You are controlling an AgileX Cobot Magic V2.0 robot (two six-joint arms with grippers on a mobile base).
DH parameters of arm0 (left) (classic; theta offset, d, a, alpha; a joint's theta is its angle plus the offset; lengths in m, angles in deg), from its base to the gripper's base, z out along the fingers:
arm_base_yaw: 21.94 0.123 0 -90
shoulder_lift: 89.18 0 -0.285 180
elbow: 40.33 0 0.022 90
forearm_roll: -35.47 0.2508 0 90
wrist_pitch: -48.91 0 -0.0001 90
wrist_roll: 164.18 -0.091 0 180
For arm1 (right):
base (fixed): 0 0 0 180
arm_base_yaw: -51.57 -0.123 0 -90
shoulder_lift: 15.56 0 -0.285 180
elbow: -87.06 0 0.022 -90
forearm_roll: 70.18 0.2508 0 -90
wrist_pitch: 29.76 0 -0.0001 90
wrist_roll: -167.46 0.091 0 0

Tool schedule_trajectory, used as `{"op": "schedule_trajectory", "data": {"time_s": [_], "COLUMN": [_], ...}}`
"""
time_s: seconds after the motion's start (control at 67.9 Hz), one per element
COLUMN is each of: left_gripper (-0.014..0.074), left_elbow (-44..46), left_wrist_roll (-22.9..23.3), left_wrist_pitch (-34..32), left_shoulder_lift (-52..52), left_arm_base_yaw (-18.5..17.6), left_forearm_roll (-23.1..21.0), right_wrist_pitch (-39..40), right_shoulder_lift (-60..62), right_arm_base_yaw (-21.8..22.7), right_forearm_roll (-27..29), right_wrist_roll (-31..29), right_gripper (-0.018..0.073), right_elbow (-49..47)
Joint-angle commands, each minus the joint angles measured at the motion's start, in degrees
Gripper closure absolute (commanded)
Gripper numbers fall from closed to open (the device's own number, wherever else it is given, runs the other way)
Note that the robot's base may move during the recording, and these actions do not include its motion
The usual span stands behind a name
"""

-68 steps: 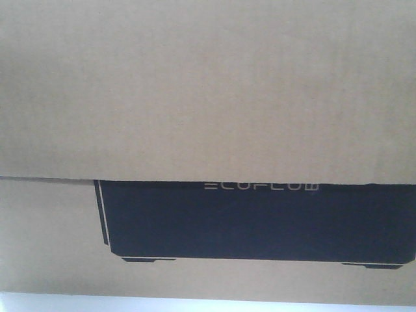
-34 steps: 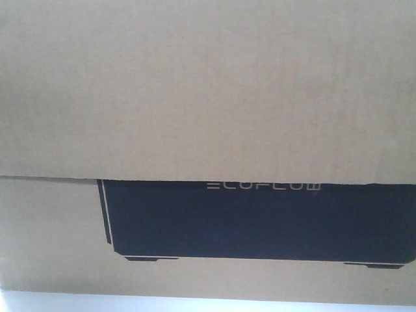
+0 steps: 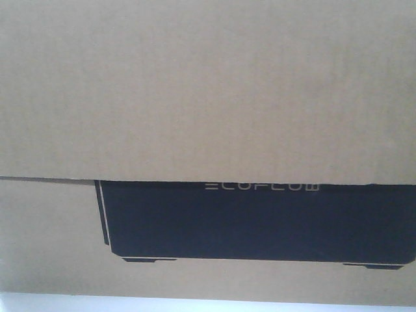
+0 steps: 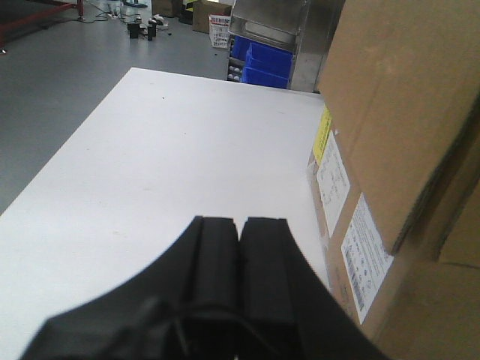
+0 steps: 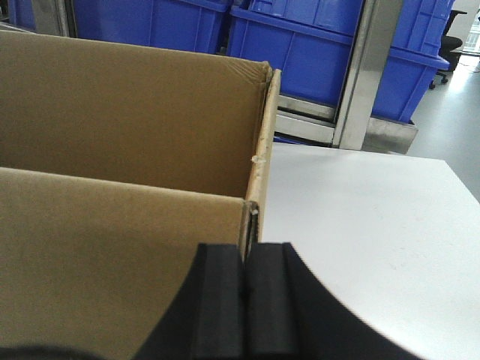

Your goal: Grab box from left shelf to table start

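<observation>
The large brown cardboard box (image 3: 208, 91) fills the front view, its plain flap overlapping a black "ECOFLOW" rectangle (image 3: 260, 221). Below it the white table (image 3: 130, 305) shows as a thin strip. In the left wrist view the box (image 4: 397, 112) with white labels is at the right, low over or on the table (image 4: 172, 165). My left gripper (image 4: 240, 221) is shut and empty beside it. My right gripper (image 5: 245, 247) is shut just below the box's wall edge (image 5: 259, 187). Whether the metal rack behind is the left shelf I cannot tell.
Blue plastic bins (image 5: 300, 37) sit in a metal rack (image 5: 367, 75) just beyond the table's far edge. The same bins (image 4: 262, 64) show past the table's end in the left wrist view. Grey floor (image 4: 52, 82) with clutter lies to the left.
In the front view the box's black print shifted a few pixels right, then back to where it was. Nothing else differs.
</observation>
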Motion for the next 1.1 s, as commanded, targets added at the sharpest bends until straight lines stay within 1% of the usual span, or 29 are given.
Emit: {"op": "schedule_trajectory", "data": {"time_s": [0.0,0.604,0.662,0.707,0.795,0.898,0.972,1.089], "left_gripper": [0.0696,0.0696,0.0696,0.0696,0.0696,0.0696,0.0696,0.0696], "left_elbow": [0.2,0.2,0.2,0.2,0.2,0.2,0.2,0.2], "left_wrist_roll": [-0.4,-0.4,-0.4,-0.4,-0.4,-0.4,-0.4,-0.4], "left_wrist_pitch": [-4.7,-4.7,-4.7,-4.7,-4.7,-4.7,-4.7,-4.7], "left_shoulder_lift": [-0.8,-0.8,-0.8,-0.8,-0.8,-0.8,-0.8,-0.8], "left_arm_base_yaw": [0.2,0.2,0.2,0.2,0.2,0.2,0.2,0.2], "left_forearm_roll": [-0.4,-0.4,-0.4,-0.4,-0.4,-0.4,-0.4,-0.4], "right_wrist_pitch": [5.1,5.2,7.8,10.3,16.9,24.8,28.0,30.4], "right_shoulder_lift": [-0.2,-0.2,-0.2,-0.2,-0.2,-0.1,0.1,0.3], "right_arm_base_yaw": [0.1,0.1,0.1,0.1,0.1,0.1,0.1,0.1], "right_forearm_roll": [-0.2,-0.2,-0.4,-0.4,-0.5,-0.5,-0.5,-0.5], "right_wrist_roll": [0.0,0.0,0.2,1.4,4.4,4.4,4.4,5.0], "right_gripper": [0.0503,0.0503,0.0503,0.0503,0.0503,0.0503,0.0503,0.0503], "right_elbow": [-1.4,-1.4,-0.3,1.2,6.1,13.5,18.6,24.0]}}
